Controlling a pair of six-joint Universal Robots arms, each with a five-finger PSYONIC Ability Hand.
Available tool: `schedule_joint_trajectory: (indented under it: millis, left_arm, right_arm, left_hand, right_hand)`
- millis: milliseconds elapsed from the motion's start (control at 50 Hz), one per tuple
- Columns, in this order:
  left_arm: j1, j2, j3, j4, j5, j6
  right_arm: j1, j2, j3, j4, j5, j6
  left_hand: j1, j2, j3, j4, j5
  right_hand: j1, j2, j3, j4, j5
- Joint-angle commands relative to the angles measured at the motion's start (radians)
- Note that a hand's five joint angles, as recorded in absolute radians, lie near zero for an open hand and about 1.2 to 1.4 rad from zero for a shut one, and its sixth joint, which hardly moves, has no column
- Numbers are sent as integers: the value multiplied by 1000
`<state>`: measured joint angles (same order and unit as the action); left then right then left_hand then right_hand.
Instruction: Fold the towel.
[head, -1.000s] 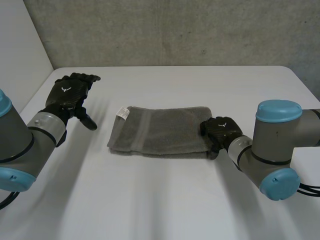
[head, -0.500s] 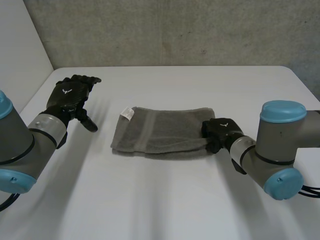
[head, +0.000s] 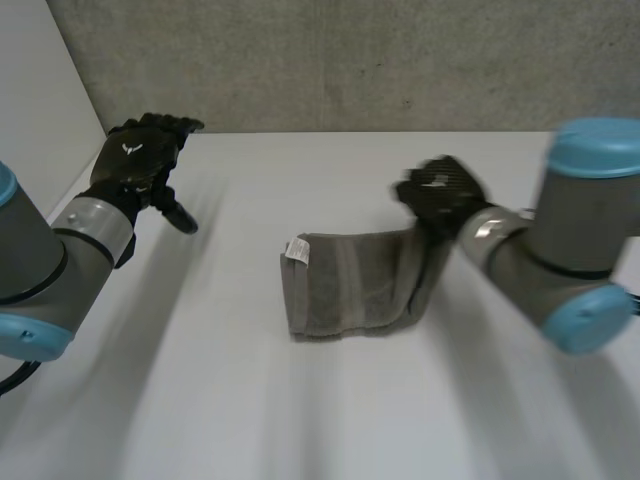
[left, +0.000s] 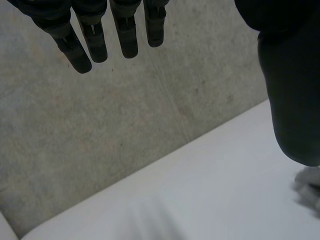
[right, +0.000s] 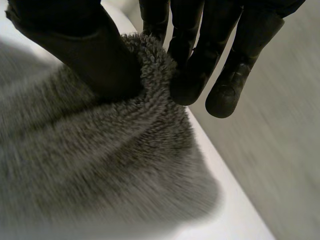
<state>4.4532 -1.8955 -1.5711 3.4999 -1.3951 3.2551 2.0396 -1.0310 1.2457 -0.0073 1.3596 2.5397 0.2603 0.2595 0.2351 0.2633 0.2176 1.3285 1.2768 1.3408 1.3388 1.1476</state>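
1. Grey terry cloth is pinched by the right hand (head: 440, 192): in the right wrist view its thumb (right: 85, 50) presses the towel's (right: 100, 165) edge against the curled fingers (right: 187, 75), so the cloth bunches into a ridge between them.
2. In that view, two of those fingers sit close together right at the cloth; the ones beside them hang a little apart from it.
3. In the head view the right hand is above the tabletop (head: 300, 420), over the towel's (head: 345, 295) right end, and that end rises from the surface to the hand.
4. The left hand (head: 140, 165) is held up near the far left corner of the tabletop, well apart from the towel.
5. In the left wrist view its fingers (left: 125, 30) are straight and side by side with small gaps, the thumb (left: 290, 100) stands well off from them, and nothing is between them.
6. The towel lies near the middle of the tabletop, a little to the right, as a folded strip.
7. Its long axis runs left to right across the tabletop, slightly skewed, with the left end flat on the surface.
8. A small white label (head: 297, 250) sits at the far corner of the left end, and a woven band (head: 345, 290) crosses the strip's width near the middle of its flat part.
9. Behind the tabletop stands a grey concrete wall (head: 350, 60).
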Motion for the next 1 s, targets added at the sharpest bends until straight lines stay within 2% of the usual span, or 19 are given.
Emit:
schedule_joint_trajectory:
  millis: [20,40,120,140,160,180,200,220,260,280,300,320,360,480,520,700,740,900,1000]
  left_arm:
    - [-61,-2,62,-27,-50,-31]
    - [-71,-2,68,-28,-54,-35]
    - [-89,-2,71,-29,-56,-37]
    - [-95,-2,71,-29,-58,-37]
    - [-95,-2,71,-29,-58,-37]
    - [-101,0,72,-27,-58,-37]
    - [-109,-4,75,-27,-58,-35]
    - [-109,-4,75,-27,-58,-35]
    - [-121,-17,89,-27,-58,-35]
    - [-121,-17,89,-27,-58,-35]
    - [-130,-22,98,-27,-58,-35]
    - [-130,-22,98,-27,-58,-35]
    - [-153,-57,118,-29,-59,-37]
    - [-203,-103,146,-39,-71,-40]
    - [-232,-140,155,-44,-99,-41]
    - [-315,-247,157,-45,-150,-43]
    - [-336,-301,157,-44,-162,-40]
    - [-365,-436,190,-64,-186,-41]
    - [-371,-439,212,-108,-211,-40]
  right_arm:
    - [246,207,-178,7,-187,-36]
    - [266,235,-189,10,-217,-50]
    - [277,256,-187,15,-200,-61]
    - [277,256,-186,17,-173,-59]
    - [277,256,-186,17,-172,-59]
    - [268,256,-175,18,-139,-53]
    - [264,247,-160,18,-88,-46]
    - [264,247,-160,18,-88,-45]
    - [240,171,-129,18,8,-13]
    - [240,170,-129,18,9,-13]
    - [219,125,-106,17,41,20]
    - [218,124,-106,17,41,21]
    - [174,60,-65,17,71,112]
    - [123,12,-20,18,67,261]
    - [116,2,7,20,46,322]
    - [70,25,44,24,18,355]
    - [62,80,47,21,16,353]
    - [57,164,17,24,30,350]
    - [54,164,17,26,30,350]
  left_hand:
    - [-86,-85,-61,-89,-218]
    - [-86,-85,-61,-89,-218]
    - [-85,-84,-60,-88,-217]
    - [-85,-84,-60,-88,-217]
    - [-85,-84,-60,-88,-217]
    - [-85,-84,-60,-88,-217]
    - [-85,-84,-60,-88,-217]
    - [-85,-84,-60,-88,-217]
    - [-85,-84,-60,-88,-217]
    - [-85,-84,-60,-88,-217]
    - [-85,-84,-60,-88,-217]
    - [-85,-84,-60,-88,-217]
    - [-82,-81,-57,-85,-214]
    - [-79,-78,-54,-82,-211]
    - [-76,-75,-51,-79,-208]
    - [-70,-69,-45,-73,-202]
    - [-67,-67,-42,-70,-199]
    - [-59,-58,-33,-61,-190]
    - [-59,-58,-33,-61,-190]
  right_hand:
    - [68,119,56,57,74]
    - [68,119,56,57,74]
    - [68,119,56,57,74]
    - [-175,-124,-188,-186,-169]
    - [-178,-126,-190,-188,-171]
    - [-599,-548,-612,-610,-593]
    - [-830,-779,-842,-841,-824]
    - [-833,-781,-845,-843,-826]
    - [-1016,-965,-1029,-1027,-1010]
    - [-1017,-966,-1030,-1028,-1011]
    - [-1154,-1102,-1166,-1164,-1148]
    - [-1154,-1102,-1166,-1164,-1148]
    - [-1154,-1102,-1166,-1164,-1148]
    - [-1154,-1102,-1166,-1164,-1148]
    - [-1154,-1102,-1166,-1164,-1148]
    - [-1154,-1102,-1166,-1164,-1148]
    - [-1154,-1102,-1166,-1164,-1148]
    - [-1154,-1102,-1166,-1164,-1148]
    - [-1154,-1102,-1166,-1164,-1148]
